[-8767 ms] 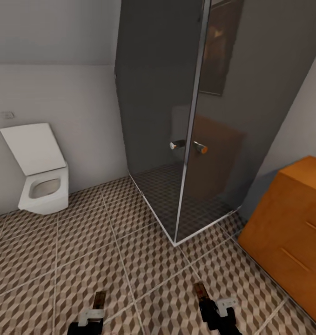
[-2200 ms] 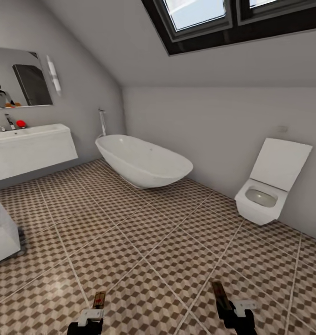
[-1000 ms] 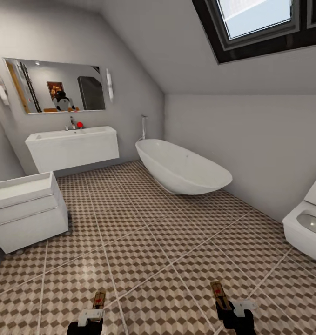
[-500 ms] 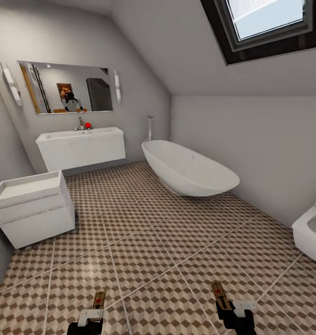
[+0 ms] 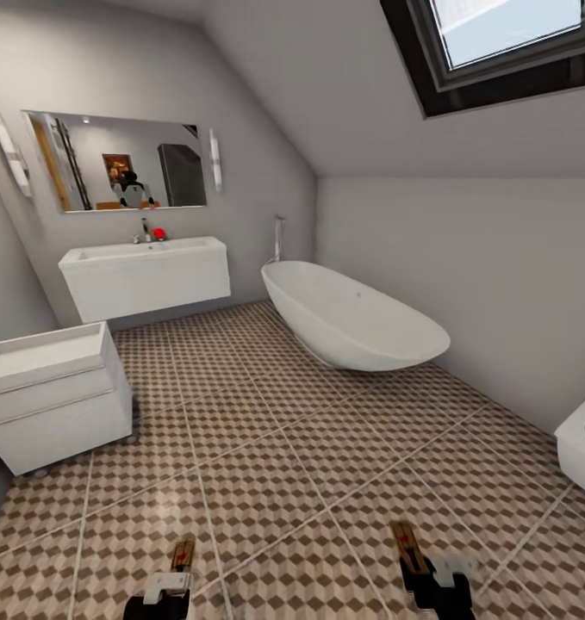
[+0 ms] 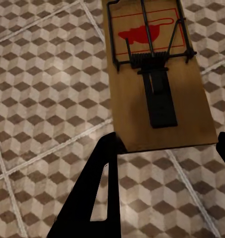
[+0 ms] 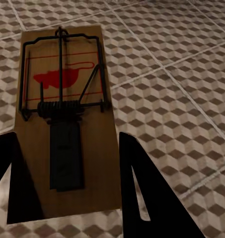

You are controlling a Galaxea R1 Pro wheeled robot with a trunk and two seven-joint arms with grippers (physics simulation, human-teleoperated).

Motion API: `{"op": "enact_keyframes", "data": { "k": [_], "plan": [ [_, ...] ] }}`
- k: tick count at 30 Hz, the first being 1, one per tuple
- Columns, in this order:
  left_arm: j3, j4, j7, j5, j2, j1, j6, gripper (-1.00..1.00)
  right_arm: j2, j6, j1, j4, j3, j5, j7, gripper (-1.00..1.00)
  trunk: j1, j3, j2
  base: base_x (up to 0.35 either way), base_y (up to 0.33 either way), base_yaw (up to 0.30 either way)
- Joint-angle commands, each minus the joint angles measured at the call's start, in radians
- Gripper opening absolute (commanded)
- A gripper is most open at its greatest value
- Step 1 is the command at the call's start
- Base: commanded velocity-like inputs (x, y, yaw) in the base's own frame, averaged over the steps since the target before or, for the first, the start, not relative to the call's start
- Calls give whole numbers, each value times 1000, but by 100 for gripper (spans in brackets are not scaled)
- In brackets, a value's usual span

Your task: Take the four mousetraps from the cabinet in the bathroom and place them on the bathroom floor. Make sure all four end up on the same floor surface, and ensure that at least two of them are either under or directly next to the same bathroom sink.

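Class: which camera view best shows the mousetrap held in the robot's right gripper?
The right wrist view: the mousetrap appears large, with its wire, spring and red mouse mark clear, between the right gripper's fingers. The head view shows it as a small brown strip low above the floor tiles.

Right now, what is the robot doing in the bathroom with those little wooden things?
It is carrying mousetraps, one in each gripper. The left gripper holds one trap and the right gripper holds another trap, both up above the tiled floor. The robot faces the sink on the far wall, with the bathtub to its right. Neither trap is down yet.
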Motion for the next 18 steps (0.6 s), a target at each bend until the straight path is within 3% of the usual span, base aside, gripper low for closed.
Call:
{"op": "enact_keyframes", "data": {
  "k": [1, 12, 18],
  "plan": [
    [-9, 4, 2, 9, 0, -2, -7, -100, 1, -4, -1, 1, -8, 8, 3, -100, 0, -1, 0, 256, 0, 0],
    [-9, 4, 2, 9, 1, -2, -7, -100, 0, -3, -1, 1, -8, 8, 3, -100, 0, -1, 0, 256, 0, 2],
    [-9, 4, 2, 9, 1, -2, -7, -100, 0, -3, -1, 1, -8, 8, 3, -100, 0, -1, 0, 255, -8, 119]
  ]
}}
